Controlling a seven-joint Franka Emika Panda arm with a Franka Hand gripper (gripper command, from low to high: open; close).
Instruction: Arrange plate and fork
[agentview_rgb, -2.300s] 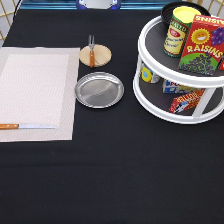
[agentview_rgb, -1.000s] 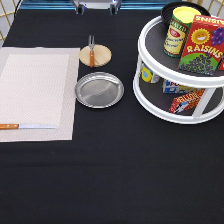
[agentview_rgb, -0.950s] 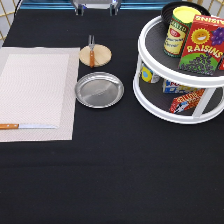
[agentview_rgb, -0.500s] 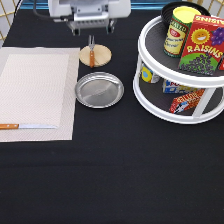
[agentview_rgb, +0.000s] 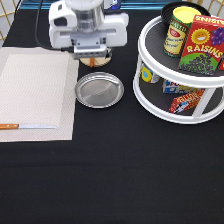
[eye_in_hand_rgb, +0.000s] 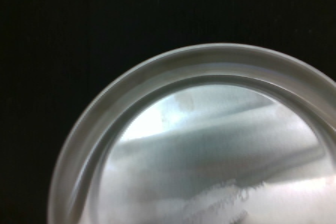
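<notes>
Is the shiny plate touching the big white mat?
Touching. The exterior view shows the plate's left rim meeting the mat's right edge.

The arm's white hand fills the exterior view's top, wrist pointing straight down, with the gripper (agentview_rgb: 93, 59) at its underside, low over the table.

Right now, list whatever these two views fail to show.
- Gripper fingers: hidden under the hand's own body, exterior view.
- Wooden disc: mostly covered by the gripper; only the fork's handle can be made out there.
- Plate: cut off by the wrist view's edge.
- Knife: handle runs off the exterior view's left.
</notes>
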